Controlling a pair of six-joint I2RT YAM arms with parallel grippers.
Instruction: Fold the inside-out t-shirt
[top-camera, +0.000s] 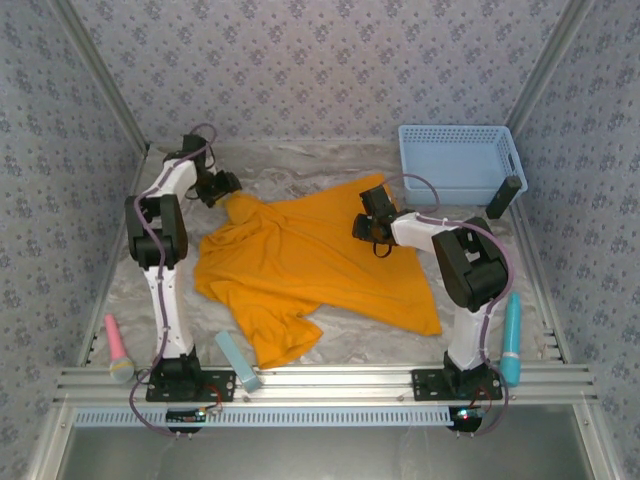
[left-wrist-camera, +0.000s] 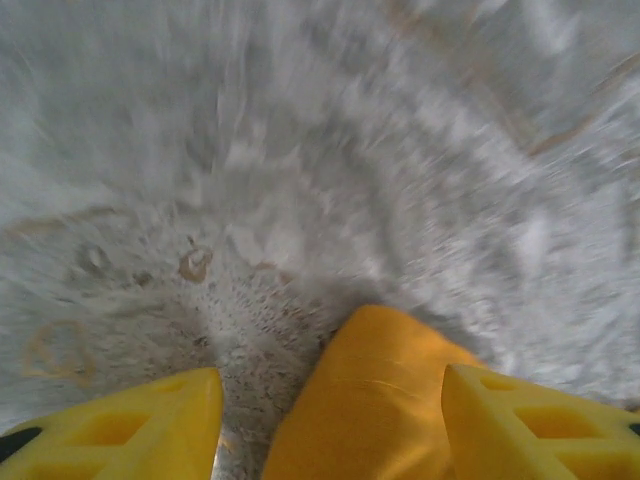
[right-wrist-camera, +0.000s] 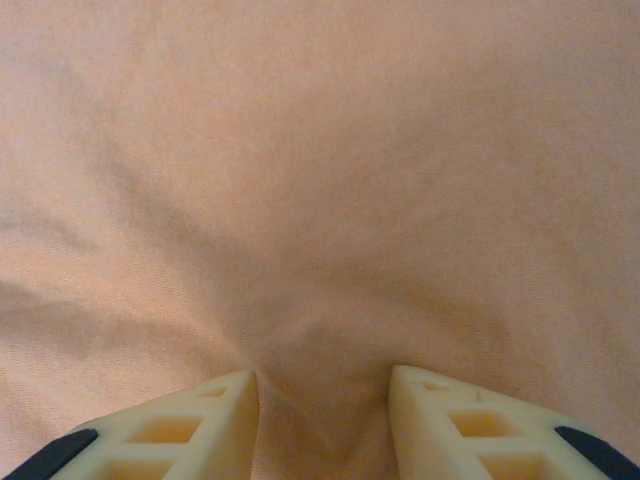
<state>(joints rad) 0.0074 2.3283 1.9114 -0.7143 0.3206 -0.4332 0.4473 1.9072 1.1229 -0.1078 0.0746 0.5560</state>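
1. Orange-yellow cotton, the inside-out t-shirt lies crumpled on the table: soft, light, limp.
2. Your left gripper stands apart, astride a far corner.
3. Your right gripper stands open on a mid-cloth ridge; take hems instead.

The t-shirt is spread on the middle of the worktop. The basket is set behind it to the right, apart from it. The left hand is placed at its rear left corner, cloth lying between the fingers; the right hand is pressed on its right part.
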